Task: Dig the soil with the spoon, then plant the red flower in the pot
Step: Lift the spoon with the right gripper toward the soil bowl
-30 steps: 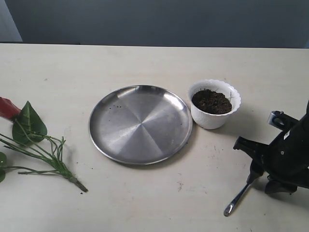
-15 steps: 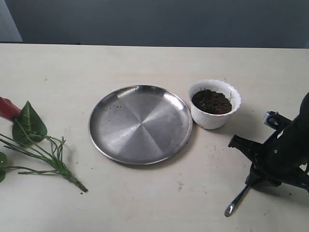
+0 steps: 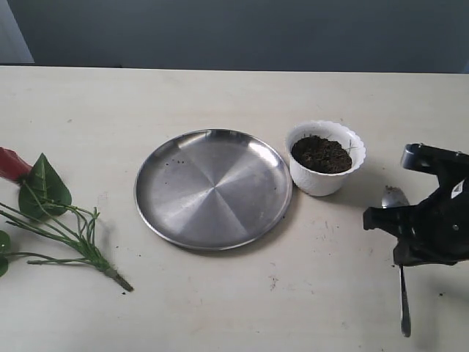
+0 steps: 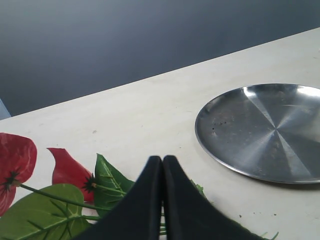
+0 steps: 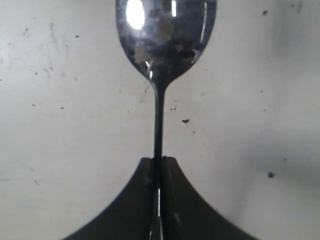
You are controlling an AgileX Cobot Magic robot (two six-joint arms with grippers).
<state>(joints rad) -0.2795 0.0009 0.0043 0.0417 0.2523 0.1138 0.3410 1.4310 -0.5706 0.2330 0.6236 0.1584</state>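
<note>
The white scalloped pot (image 3: 325, 158) stands right of the steel plate (image 3: 212, 188), filled with dark soil (image 3: 321, 154). My right gripper (image 3: 410, 236) is shut on the handle of the silver spoon (image 3: 396, 198), right of the pot. The spoon's bowl points toward the pot and its handle end (image 3: 404, 323) sticks out toward the front edge. In the right wrist view the spoon (image 5: 160, 45) runs straight out from the closed gripper (image 5: 159, 161). The red flower (image 3: 44, 213) lies flat at the far left. My left gripper (image 4: 162, 160) is shut and empty above the flower's leaves (image 4: 107, 182).
The wide steel plate (image 4: 270, 131) lies in the middle of the table with a few dark specks on it. The pale tabletop (image 3: 234, 308) carries scattered soil crumbs near the front. A dark wall (image 3: 234, 29) rises behind the table's far edge.
My right gripper has turned with the spoon in it. The spoon's bowl now shows beside the pot and the handle end has swung from front-left to straight toward the front edge.
</note>
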